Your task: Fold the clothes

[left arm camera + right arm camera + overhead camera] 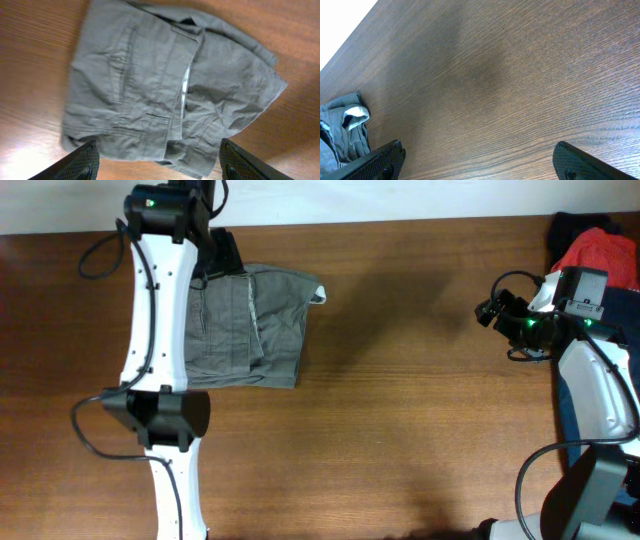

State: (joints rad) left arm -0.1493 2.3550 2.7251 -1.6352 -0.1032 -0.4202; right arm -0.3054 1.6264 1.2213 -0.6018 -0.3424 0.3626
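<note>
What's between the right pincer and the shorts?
Only bare wooden table between the right pincer and the grey-olive shorts; overhead view shows it.

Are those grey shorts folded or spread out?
Folded: the grey shorts form a compact block, one layer lying over another.

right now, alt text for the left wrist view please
A folded grey-olive woven pair of shorts lies on a brown wooden table, pocket seams up. The left end effector hangs open over it, black fingertips at the bottom edge.
</note>
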